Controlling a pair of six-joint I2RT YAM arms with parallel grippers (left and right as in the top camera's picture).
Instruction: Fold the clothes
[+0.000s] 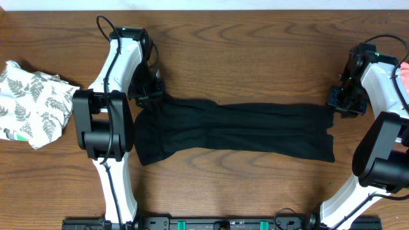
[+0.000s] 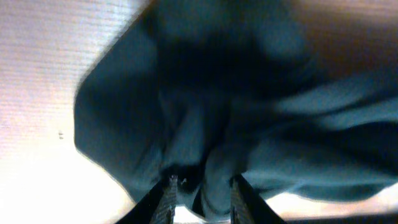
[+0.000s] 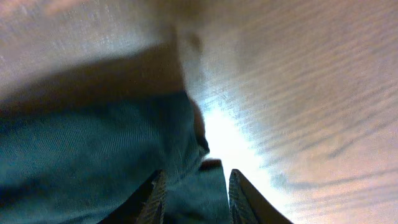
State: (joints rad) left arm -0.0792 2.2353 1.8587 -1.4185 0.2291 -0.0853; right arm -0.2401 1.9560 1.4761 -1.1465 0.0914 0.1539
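A black garment, long like trousers, lies stretched flat across the wooden table from left to right. My left gripper is at its wider left end, part open above the dark fabric. My right gripper is at the narrow right end, part open at the edge of the fabric, with a strip of cloth between its fingers and bare table just beyond.
A crumpled white cloth with a grey leaf print lies at the left edge of the table. A bit of pink-red cloth shows at the right edge. Both arm bases stand at the front edge.
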